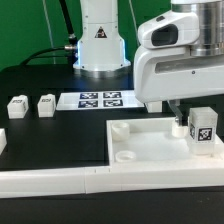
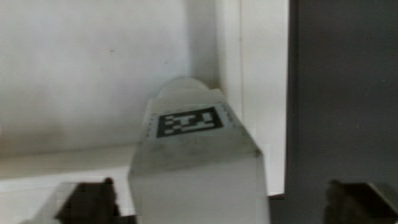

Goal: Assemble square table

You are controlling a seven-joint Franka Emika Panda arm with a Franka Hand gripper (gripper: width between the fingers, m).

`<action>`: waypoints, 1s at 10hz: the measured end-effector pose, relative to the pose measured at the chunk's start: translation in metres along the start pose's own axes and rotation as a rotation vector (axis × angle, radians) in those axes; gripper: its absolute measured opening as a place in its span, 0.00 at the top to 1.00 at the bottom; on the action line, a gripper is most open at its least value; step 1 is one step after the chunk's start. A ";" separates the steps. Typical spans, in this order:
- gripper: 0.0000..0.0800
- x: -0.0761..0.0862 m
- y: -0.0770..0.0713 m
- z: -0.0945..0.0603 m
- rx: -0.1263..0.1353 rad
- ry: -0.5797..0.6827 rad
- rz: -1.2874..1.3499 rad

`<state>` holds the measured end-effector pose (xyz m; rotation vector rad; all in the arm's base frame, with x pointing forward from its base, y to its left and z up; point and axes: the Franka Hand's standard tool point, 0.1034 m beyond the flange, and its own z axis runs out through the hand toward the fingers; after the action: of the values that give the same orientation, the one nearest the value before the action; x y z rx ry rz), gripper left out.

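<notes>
Tabletop (image 1: 150,150) of the square table lying flat on the black bench (image 1: 40,135), toward the exterior view's lower right, sockets upward. Two round corner sockets (image 1: 126,157) on the side toward the exterior view's left are empty. One tagged leg post (image 1: 203,128) stands upright at the tabletop's near corner on the exterior view's right; whether it is seated home cannot be told. The gripper (image 2: 222,185) straddles this post, its fingers (image 2: 89,200) spread wide, with a visible gap on one side, so nothing is clamped. Two spare leg posts (image 1: 17,106) lie loose close together, toward the exterior view's left, beside the marker board (image 1: 100,99). Judged stage: early, with at most one leg placed and the others yet to be fetched and fitted
</notes>
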<state>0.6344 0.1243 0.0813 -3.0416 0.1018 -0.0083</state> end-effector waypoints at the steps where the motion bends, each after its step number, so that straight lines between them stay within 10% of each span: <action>1: 0.52 0.000 0.000 0.000 0.001 -0.001 0.018; 7: 0.62 -0.001 0.010 0.003 0.019 0.007 0.719; 10: 0.62 -0.002 0.014 0.004 0.078 0.005 1.168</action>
<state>0.6314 0.1107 0.0760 -2.4292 1.7303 0.0641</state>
